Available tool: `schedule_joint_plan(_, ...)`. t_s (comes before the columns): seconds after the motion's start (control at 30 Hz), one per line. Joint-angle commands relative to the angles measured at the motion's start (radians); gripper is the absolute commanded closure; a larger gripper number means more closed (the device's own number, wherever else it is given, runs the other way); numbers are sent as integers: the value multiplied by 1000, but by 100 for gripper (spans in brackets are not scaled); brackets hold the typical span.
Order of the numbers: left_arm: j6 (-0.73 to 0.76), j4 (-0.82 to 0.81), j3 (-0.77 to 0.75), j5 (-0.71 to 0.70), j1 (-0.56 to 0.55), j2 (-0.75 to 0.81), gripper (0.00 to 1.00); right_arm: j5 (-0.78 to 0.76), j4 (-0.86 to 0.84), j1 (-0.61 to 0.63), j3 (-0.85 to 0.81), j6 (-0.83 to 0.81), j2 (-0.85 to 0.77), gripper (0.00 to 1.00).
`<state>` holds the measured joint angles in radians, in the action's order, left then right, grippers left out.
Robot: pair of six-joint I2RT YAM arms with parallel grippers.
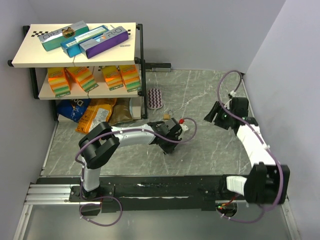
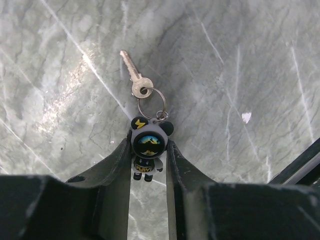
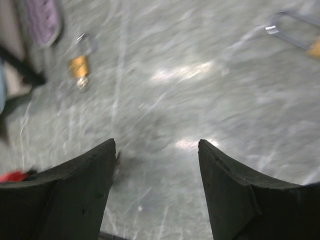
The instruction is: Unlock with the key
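Observation:
A small silver key lies flat on the marble table, joined by a ring to a little astronaut-bear charm. My left gripper is low over the table's middle, and its two fingers press against both sides of the charm's head. The key itself points away from the fingers and lies free. A small brass padlock lies just behind the left gripper. My right gripper hovers at the right, open, with only bare table between its fingers.
A purple striped cloth lies near the shelf's foot. A two-level shelf at the back left carries boxes, with snack bags under it. A second lock with a long shackle shows at the right wrist view's top right.

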<state>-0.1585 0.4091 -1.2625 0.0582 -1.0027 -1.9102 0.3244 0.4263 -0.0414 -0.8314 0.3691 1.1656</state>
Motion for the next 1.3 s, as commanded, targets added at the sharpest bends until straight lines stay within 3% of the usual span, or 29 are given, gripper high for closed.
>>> schedule_joint_plan(0.0,-128,-36,-1,-32,9,31,93,-37,3,-78,-104,-1,162,28)
schedule_joint_plan(0.27,-272,-38,14,-55,39,86,95,-174,6,-81,-282,-85,409,31)
schedule_joint_plan(0.57,-274,-64,48,-52,53,112,94,-260,40,-84,-394,-190,607,35)
schedule_joint_plan(1.03,-280,-61,54,-50,55,109,94,-188,46,-84,-442,-251,741,46)
schedule_joint_plan(1.27,-285,-62,52,-55,55,105,94,-113,43,-63,-436,-199,729,53)
